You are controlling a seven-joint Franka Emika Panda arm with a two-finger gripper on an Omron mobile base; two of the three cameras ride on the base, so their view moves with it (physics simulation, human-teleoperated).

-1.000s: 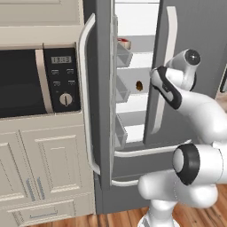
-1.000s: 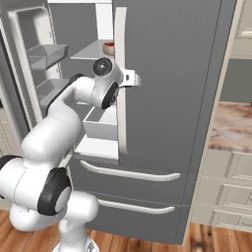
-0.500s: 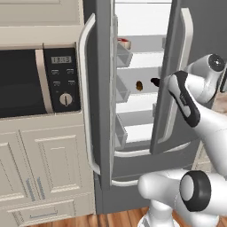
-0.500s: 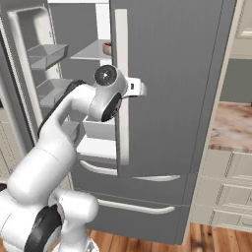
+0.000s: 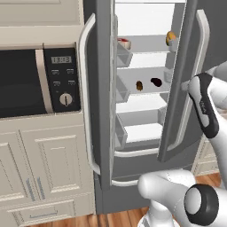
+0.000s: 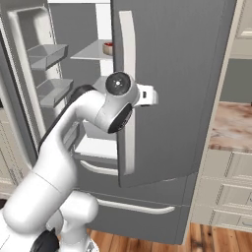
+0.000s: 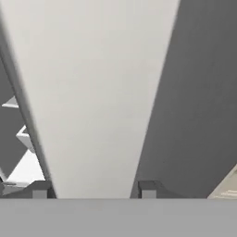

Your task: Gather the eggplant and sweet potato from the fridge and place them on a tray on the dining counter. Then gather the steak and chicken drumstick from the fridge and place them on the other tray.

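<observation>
The fridge [image 5: 104, 111] stands with both doors swung out. My gripper [image 6: 140, 94] straddles the right door's long pale handle [image 6: 127, 59]. In the hand view the fingertips [image 7: 40, 189] sit tight on either side of that handle [image 7: 92, 92], shut on it. From the left, the gripper [image 5: 185, 85] shows at the door's edge. On the shelves lie the steak [image 5: 124, 43], the tan chicken drumstick [image 5: 170, 38], the small brown sweet potato [image 5: 139, 85] and the dark eggplant [image 5: 156, 81]. The dining counter [image 6: 234, 125] shows at the right; no tray is in view.
A built-in microwave [image 5: 26, 82] in cream cabinets [image 5: 48, 164] stands left of the fridge. The left door [image 6: 29, 74] carries grey bins. My white arm [image 6: 64, 142] crosses in front of the fridge's lower drawer [image 6: 133, 206].
The right fridge door has swung further open with my gripper on its handle. More of the shelves and the food on them shows in the left base view.
</observation>
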